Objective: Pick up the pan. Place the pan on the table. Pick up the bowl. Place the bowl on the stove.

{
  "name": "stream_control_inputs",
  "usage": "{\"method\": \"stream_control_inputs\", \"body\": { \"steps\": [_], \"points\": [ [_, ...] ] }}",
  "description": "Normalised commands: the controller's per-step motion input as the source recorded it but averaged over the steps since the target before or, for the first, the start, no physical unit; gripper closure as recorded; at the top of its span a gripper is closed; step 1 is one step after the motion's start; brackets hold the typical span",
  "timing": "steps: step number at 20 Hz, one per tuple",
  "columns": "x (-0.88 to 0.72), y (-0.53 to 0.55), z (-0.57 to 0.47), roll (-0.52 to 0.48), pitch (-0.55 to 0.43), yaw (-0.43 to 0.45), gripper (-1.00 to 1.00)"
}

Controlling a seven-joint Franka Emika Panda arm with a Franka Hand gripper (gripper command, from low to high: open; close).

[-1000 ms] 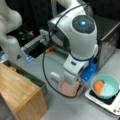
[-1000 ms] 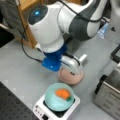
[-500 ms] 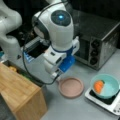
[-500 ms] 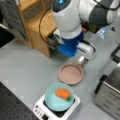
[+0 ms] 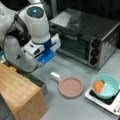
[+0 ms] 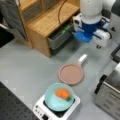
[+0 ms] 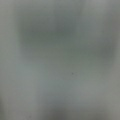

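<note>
Resting: pan (image 5: pixel 71 87) on table (image 6: pixel 27 67); bowl (image 6: pixel 60 97) on stove (image 5: pixel 106 101) | jaws apparently hidden, state unclear

Both front views are soft and evenly lit; wrist view is a grey blur, darker toward 11 o'clock.

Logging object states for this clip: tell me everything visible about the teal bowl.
The bowl is small, round, light teal and glossy, deeper than the pink pan beside it. It sits upright on the black top plate of the white stove, in both front views. An orange item with a bit of green lies inside it. Nothing else touches the bowl; the pan lies apart on the table, and the tool is off near the wooden box, holding nothing visible.
</note>
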Motion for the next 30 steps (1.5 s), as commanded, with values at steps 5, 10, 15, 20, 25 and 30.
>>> {"method": "stream_control_inputs", "body": {
  "steps": [5, 10, 15, 20, 25, 30],
  "points": [
    [0.04, -0.03, -0.10, -0.161, -0.150, 0.039, -1.00],
    [0.20, -0.10, -0.18, -0.176, -0.046, 0.059, -1.00],
    [0.32, -0.06, -0.28, -0.203, 0.034, 0.031, -1.00],
    [0.37, 0.01, -0.16, -0.172, 0.055, -0.005, -1.00],
    [0.28, -0.05, 0.05, -0.121, 0.074, 0.031, -1.00],
    [0.20, -0.10, 0.04, -0.098, 0.078, 0.062, -1.00]
  ]
}}
